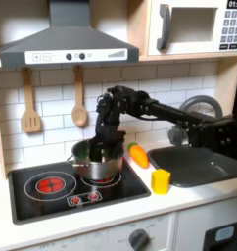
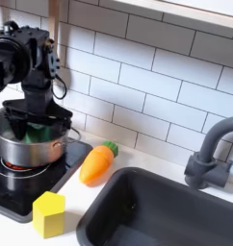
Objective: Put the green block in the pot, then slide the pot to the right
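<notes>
Hovering inside the pot (image 2: 27, 149), the tool (image 2: 34, 123) sits low around the green block (image 2: 36, 135); jaw state unclear.

We see the arm (image 1: 165, 106) reaching in from the first exterior view's right, its gripper (image 1: 99, 145) lowered at the pot's (image 1: 99, 165) rim; we cannot tell how the jaws stand. The pot sits on the black stovetop (image 1: 62, 191), at three o'clock of the red burner (image 1: 50, 183). At two o'clock of the pot lies the orange toy vegetable (image 1: 138, 155), and at four o'clock stands the yellow block (image 1: 161, 180), beside the dark sink (image 1: 199, 165). Two wooden utensils (image 1: 30, 103) hang on the tiled wall.
</notes>
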Controlling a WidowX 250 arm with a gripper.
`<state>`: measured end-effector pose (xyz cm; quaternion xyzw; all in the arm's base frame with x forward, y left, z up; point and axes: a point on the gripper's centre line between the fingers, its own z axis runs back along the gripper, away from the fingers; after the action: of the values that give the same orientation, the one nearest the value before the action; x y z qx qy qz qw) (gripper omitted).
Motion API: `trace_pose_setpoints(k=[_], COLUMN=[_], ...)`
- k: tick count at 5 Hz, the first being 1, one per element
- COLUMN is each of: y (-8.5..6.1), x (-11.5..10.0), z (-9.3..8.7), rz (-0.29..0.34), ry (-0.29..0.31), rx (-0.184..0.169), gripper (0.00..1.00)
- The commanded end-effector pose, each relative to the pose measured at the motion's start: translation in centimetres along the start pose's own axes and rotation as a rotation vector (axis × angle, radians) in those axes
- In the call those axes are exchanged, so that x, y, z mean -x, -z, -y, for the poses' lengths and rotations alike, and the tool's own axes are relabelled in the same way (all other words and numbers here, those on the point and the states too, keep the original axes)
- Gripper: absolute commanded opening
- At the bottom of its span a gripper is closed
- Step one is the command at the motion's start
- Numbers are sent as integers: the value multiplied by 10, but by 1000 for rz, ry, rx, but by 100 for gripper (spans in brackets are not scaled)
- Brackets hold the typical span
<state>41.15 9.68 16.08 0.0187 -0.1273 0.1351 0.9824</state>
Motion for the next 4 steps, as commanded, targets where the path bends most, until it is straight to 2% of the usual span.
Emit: trace_pose_setpoints(k=[1, 3, 4], y=[-2, 2, -1], x=[5, 10, 10], z=[13, 20, 24], rz=[-2, -17, -9], ry=[30, 46, 58], rx=[9, 16, 20], gripper=[100, 100, 100])
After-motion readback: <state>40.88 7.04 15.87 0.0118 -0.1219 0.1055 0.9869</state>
